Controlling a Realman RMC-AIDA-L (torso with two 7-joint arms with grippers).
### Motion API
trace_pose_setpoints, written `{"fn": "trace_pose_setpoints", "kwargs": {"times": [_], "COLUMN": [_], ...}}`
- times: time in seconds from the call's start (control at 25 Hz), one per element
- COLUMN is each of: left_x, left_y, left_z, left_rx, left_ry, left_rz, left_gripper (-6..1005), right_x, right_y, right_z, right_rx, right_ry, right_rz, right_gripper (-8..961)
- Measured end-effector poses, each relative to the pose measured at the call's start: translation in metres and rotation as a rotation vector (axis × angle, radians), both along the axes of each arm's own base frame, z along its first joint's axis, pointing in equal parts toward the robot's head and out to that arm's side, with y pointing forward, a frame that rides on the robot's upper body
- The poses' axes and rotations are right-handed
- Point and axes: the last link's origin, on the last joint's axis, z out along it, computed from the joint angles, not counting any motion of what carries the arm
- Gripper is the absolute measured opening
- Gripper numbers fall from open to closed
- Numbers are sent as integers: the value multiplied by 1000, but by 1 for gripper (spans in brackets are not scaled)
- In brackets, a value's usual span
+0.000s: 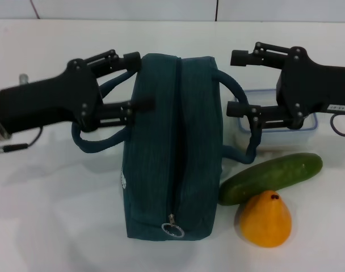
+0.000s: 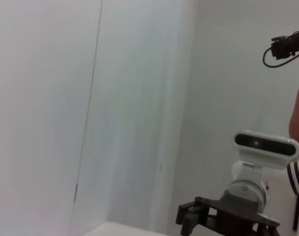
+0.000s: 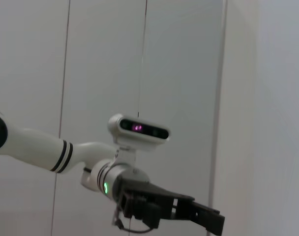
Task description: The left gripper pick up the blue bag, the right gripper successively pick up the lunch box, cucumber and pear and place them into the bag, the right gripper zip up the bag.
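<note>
1. While the blue bag (image 1: pixel 172 147) lies unzipped along the middle of the white table (image 1: pixel 53 226), bare tabletop stretches open on its left and toward the near edge, where the ring pull (image 1: pixel 172 230) sits at the bag's near end
2. Crowding falls on the right side: the cucumber (image 1: pixel 272 177) lies slantwise just beside the bag's near right corner, the pear (image 1: pixel 265 219) sits in front of it and touches or nearly touches it, and the lunch box (image 1: pixel 274 127) stands behind the cucumber, partly hidden
3. One rope handle (image 1: pixel 96 144) loops out on the bag's left, the other arches on the right toward the lunch box
4. Left gripper (image 1: pixel 139 82) reaches in level from the left, its fingers spread apart and grasping nothing, one fingertip by the bag's far left corner, the other against its left side above the handle loop
5. Right gripper (image 1: pixel 234 84) reaches in level from the right, fingers likewise parted and empty, hovering over the right handle and the lunch box
6. Both wrist views face the wall, each showing the opposite arm's gripper low in the picture
</note>
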Motion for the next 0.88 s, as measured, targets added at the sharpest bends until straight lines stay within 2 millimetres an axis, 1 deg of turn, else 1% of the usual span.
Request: {"fn": "trace_pose_setpoints", "kwargs": {"times": [0.12,0.2,0.36,0.48,0.68,0.72,0.88], "left_x": [13,21,31,30,22,16,9], "left_y": [3,5,4,2,1,2,4], "left_z": [15,22,25,23,16,11,7], "left_rx": [-57,-89,-134,-143,-164,-175,-174], "left_ry": [32,61,115,143,174,190,211], "left_rz": [55,97,165,215,296,345,407], "left_gripper": [865,864,862,860,858,857,855], "right_x": [2,4,5,6,6,6,5], "right_y": [0,-1,-2,-1,0,0,0], "right_z": [1,3,4,6,6,6,6], "right_rx": [4,7,15,21,28,29,27], "right_ry": [6,5,6,7,9,9,11], "right_rz": [-6,-10,-12,-16,-19,-19,-15], "right_gripper": [824,824,824,825,825,825,825]}}
